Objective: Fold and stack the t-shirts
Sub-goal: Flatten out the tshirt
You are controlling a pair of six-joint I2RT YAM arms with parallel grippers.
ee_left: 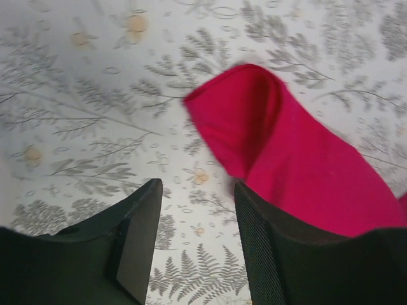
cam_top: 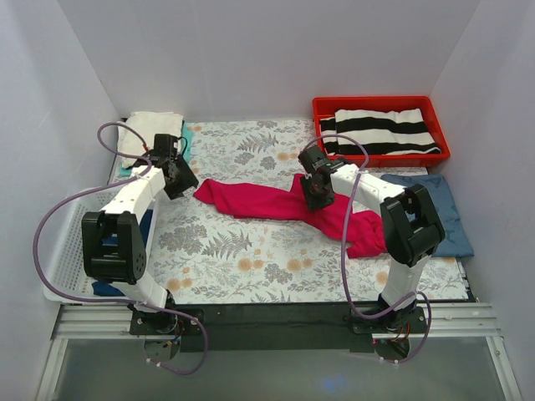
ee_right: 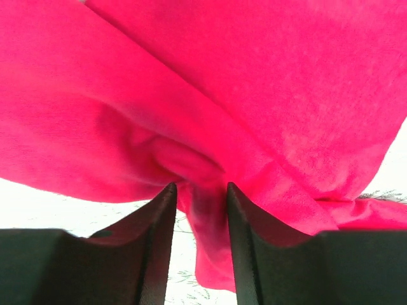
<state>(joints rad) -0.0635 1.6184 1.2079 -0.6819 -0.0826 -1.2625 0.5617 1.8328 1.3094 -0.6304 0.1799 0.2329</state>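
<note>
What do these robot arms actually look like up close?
The left arm and right arm match: white links joined by chunky black joint housings. A lilac cable loops loosely along each. Each ends in two black wedge-shaped fingers; one inner face shows a fine mesh texture.

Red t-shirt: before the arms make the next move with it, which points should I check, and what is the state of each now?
1. Left gripper open: ok, jaws apart.
2. Red t-shirt end inside the left jaws: not ok, it lies ahead of them on the table.
3. Right gripper over the shirt: ok, cloth sits between its jaws.
4. Right grip firm: cannot tell.
5. Shirt spread flat: not ok, bunched in a long strip.
</note>
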